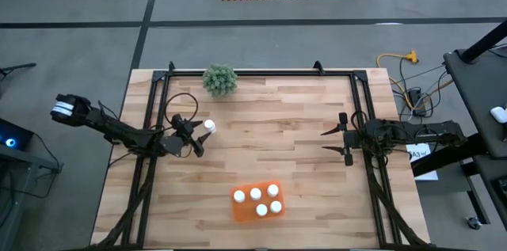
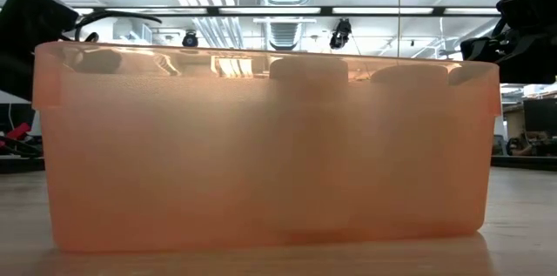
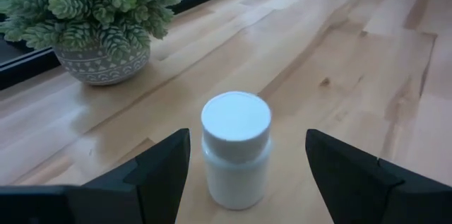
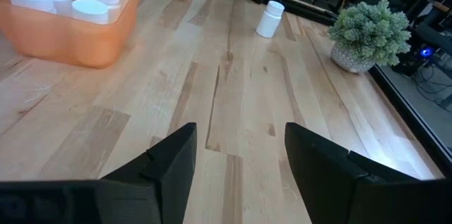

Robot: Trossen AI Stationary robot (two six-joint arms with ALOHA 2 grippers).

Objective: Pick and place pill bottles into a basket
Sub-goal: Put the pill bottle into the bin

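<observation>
One white pill bottle (image 1: 209, 126) stands upright on its base on the table at the left; it also shows in the left wrist view (image 3: 235, 150) and the right wrist view (image 4: 270, 19). My left gripper (image 1: 199, 135) is open, its fingers just short of this bottle. The orange basket (image 1: 236, 213) sits near the table's front edge, with several white-capped bottles (image 1: 256, 194) standing in it; it fills the low view (image 2: 157, 154). My right gripper (image 1: 343, 142) is open and empty at the table's right.
A small green plant in a pot (image 1: 219, 80) stands at the table's far edge, near the lone bottle; it also shows in the left wrist view (image 3: 95, 19). Bare wood lies between the two grippers (image 1: 277, 136). Black frame rails run along the table's sides.
</observation>
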